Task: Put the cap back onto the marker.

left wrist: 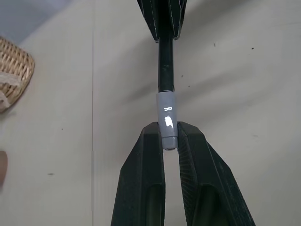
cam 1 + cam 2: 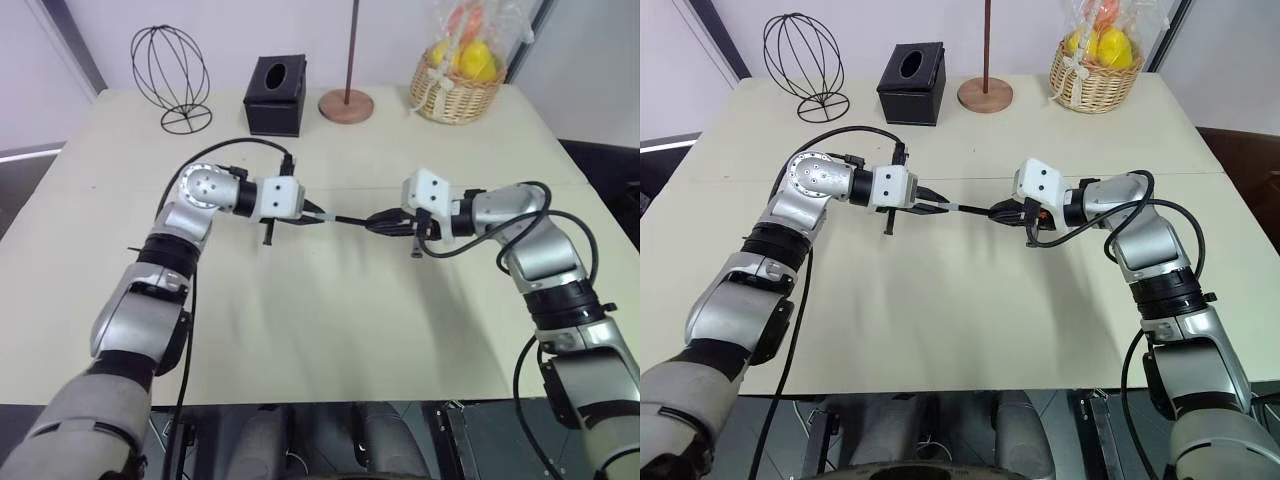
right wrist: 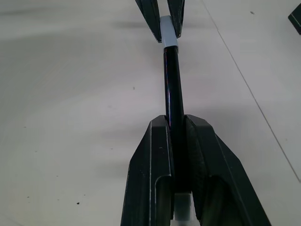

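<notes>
Marker (image 3: 173,80) and cap (image 1: 167,117) meet in mid-air above the middle of the pale table (image 2: 330,340), at the centre of the head-camera frames. The left gripper (image 1: 168,136) is clamped on the light-grey cap, which sits on the end of the black marker; whether it is pushed fully home cannot be told. The right gripper (image 3: 176,123) is closed around the marker's black shaft, holding it roughly level and pointing toward the left gripper, so the two grippers face each other with the marker bridging them.

Along the far edge of the table, in the upper right of the frame, stands a woven basket (image 2: 455,100) holding yellow and orange fruit under clear wrapping. Upper centre sits a black tissue box (image 2: 275,97), with a round wooden base and pole (image 2: 346,104) just beside it. A black wire ornament (image 2: 172,78) stands at upper left.
</notes>
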Robot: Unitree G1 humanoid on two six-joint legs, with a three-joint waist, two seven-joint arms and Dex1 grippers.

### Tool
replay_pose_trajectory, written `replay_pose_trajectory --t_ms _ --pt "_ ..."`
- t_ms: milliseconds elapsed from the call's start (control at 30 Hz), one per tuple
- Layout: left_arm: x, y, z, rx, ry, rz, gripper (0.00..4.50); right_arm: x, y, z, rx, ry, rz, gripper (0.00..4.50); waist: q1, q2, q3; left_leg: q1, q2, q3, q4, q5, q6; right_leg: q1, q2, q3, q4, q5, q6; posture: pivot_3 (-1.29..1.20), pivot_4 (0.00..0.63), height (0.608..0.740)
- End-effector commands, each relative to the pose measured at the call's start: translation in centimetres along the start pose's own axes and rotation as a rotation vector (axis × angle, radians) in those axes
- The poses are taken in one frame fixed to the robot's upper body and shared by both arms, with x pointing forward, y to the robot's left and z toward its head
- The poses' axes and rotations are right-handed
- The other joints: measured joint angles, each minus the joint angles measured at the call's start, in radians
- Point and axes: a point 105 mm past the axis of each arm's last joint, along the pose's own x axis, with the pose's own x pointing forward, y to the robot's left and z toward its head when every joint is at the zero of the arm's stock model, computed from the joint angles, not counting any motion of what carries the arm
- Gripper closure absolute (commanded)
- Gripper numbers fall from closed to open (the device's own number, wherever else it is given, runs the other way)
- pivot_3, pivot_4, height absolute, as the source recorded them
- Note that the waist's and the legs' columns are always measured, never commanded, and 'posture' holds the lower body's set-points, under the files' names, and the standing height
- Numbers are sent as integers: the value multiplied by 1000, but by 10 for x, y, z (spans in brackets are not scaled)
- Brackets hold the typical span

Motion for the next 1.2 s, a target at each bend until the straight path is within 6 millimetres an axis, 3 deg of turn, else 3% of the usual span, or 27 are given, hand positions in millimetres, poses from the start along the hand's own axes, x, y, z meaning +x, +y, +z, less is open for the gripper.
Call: replay_pose_trajectory --t_ms 33,433,633,800,1033,1200 --pt "9 10 19 86 -44 8 4443 0 -6 27 -85 -71 -8 4500 0 0 0 0 0 0 0 0 0 0 0 0 0 0 0 0 150 740" --pt "31 -9 35 138 -122 -106 4443 4 -4 33 -139 -77 5 4500 -1 0 0 0 0 0 0 0 0 0 0 0 0 0 0 0 150 740" --pt "37 -9 37 134 -129 -110 4443 4 -6 34 -136 -80 -5 4500 0 0 0 0 0 0 0 0 0 0 0 0 0 0 0 0 150 740" --pt "31 -9 26 76 -97 -112 4443 0 -8 27 -112 -66 -22 4500 0 0 0 0 0 0 0 0 0 0 0 0 0 0 0 0 150 740" --pt "16 -10 1 7 26 -101 4443 -10 -14 -4 -27 5 -66 4500 1 0 0 0 0 0 0 0 0 0 0 0 0 0 0 0 150 740" --pt "12 -9 -5 -4 51 -79 4443 -13 -15 -9 -9 6 -76 4500 -1 0 0 0 0 0 0 0 0 0 0 0 0 0 0 0 150 740"
